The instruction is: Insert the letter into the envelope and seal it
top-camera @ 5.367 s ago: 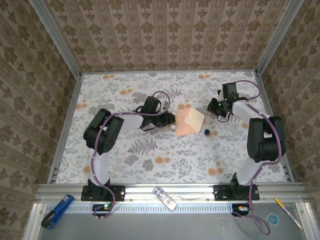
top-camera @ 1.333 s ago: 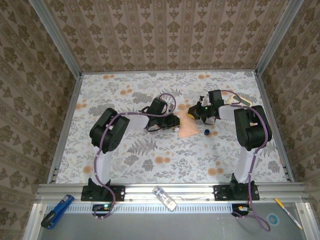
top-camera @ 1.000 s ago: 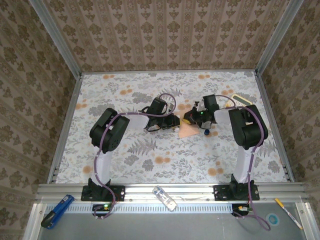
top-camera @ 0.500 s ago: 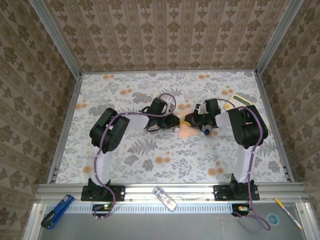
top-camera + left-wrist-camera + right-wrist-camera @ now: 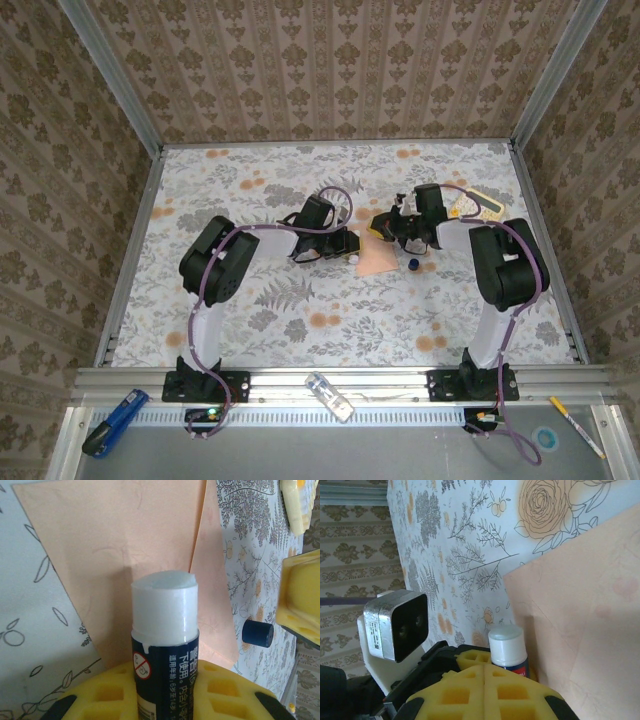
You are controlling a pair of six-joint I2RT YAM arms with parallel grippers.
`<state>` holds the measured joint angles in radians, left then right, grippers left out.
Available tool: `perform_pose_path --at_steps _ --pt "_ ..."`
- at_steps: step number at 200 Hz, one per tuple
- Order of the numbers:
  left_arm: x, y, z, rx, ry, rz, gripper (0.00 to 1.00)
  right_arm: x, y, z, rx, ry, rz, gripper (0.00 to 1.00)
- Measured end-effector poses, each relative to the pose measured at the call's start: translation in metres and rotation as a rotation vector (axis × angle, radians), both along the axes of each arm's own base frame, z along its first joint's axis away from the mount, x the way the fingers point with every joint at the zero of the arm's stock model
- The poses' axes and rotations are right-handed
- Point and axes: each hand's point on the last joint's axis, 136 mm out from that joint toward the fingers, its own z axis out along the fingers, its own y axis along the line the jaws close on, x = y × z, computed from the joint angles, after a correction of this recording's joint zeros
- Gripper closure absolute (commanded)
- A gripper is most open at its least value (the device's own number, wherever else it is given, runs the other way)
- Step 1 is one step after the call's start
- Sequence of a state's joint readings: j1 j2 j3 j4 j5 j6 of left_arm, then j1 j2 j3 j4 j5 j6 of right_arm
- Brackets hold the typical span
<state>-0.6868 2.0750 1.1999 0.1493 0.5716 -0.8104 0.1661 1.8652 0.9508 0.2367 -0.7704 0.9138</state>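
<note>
The salmon envelope lies flat on the flowered table, between the two grippers. My left gripper is at its left edge, shut on an uncapped glue stick. The stick's white tip points over the envelope. My right gripper is at the envelope's far edge, its yellow fingers pressed shut with nothing between them. In the right wrist view the glue stick stands just beyond those fingers, beside the envelope. The letter is hidden.
The glue's blue cap lies right of the envelope. A yellow-and-white object sits at the back right. On the front rail lie a clear plastic piece, a blue tool and a pen.
The envelope, raised and spread five seconds ago, now lies flat and smaller. The right gripper came in from the right to its far edge. The left gripper has moved slightly to the right.
</note>
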Motion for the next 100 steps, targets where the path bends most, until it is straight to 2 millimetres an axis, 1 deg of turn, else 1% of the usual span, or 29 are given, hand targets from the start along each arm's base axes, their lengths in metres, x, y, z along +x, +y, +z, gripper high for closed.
perform_pose_path --at_steps 38,85,100 --pt "0.0 0.0 0.0 0.001 0.001 0.0 1.0 -0.008 -0.002 -0.011 -0.004 0.041 -0.012 1.0" --pt "0.0 0.001 0.0 0.006 0.004 -0.002 1.0 -0.017 -0.005 -0.031 -0.02 0.094 -0.019 1.0" --pt "0.0 0.001 0.0 0.008 0.007 -0.001 1.0 -0.021 -0.007 -0.04 -0.032 0.118 -0.026 1.0"
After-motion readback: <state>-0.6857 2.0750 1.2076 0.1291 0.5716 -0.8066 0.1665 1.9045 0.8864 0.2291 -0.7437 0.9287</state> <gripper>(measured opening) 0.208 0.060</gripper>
